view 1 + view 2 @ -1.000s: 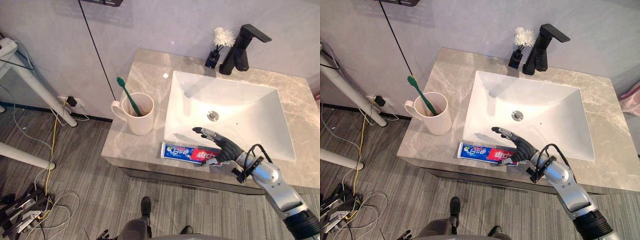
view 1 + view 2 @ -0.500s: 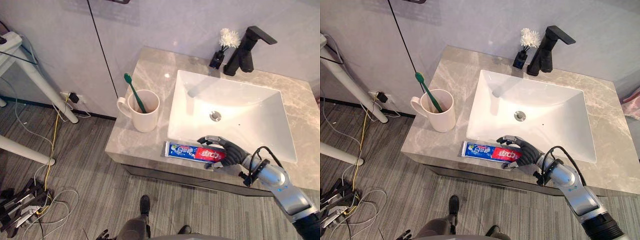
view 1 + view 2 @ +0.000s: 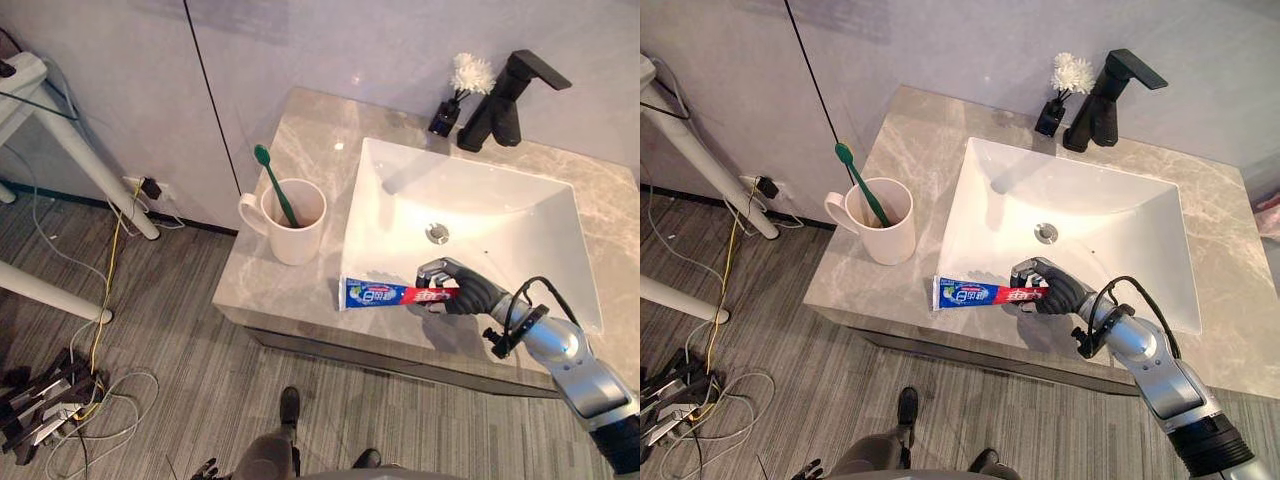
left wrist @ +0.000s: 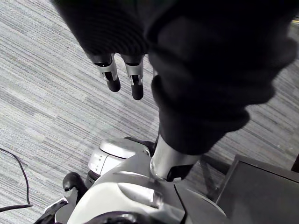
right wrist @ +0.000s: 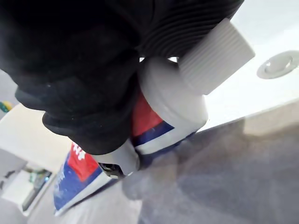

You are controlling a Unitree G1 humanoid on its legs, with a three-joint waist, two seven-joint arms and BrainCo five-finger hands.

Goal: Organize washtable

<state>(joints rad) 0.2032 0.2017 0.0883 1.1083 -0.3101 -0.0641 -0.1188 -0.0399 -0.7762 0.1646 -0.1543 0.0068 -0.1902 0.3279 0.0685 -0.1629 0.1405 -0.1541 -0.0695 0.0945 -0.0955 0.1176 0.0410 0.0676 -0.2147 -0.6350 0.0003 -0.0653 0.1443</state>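
Observation:
A blue and red toothpaste tube with a white cap lies along the front edge of the marble washtable. My right hand is curled round its cap end, just in front of the white sink. To the left stands a cream mug with a green toothbrush leaning in it. My left hand hangs over the grey floor with straight fingers and holds nothing.
A black tap stands behind the sink, with a small dark vase holding a white flower beside it. Left of the washtable are white table legs and loose cables on the floor.
My right hand's fingers have curled round the tube's cap end. The camera has shifted a little.

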